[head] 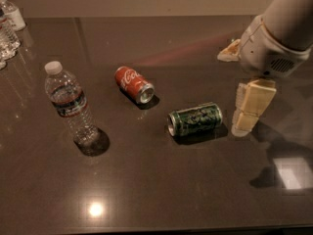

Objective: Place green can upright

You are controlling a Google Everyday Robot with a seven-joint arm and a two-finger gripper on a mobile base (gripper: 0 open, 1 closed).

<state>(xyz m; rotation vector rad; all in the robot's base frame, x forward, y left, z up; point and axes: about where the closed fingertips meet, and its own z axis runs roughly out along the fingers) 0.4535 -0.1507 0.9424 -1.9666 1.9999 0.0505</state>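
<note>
The green can (195, 119) lies on its side near the middle of the dark table (156, 195), its silver end facing left. My gripper (234, 93) hangs from the white arm at the upper right, just to the right of the can and not touching it. It is open and empty: one beige finger (250, 106) points down beside the can's right end, and the other shows behind the wrist.
A red Coca-Cola can (134, 84) lies on its side up and left of the green can. A clear water bottle (68, 102) stands upright at the left. More bottles (9, 23) stand at the far left corner.
</note>
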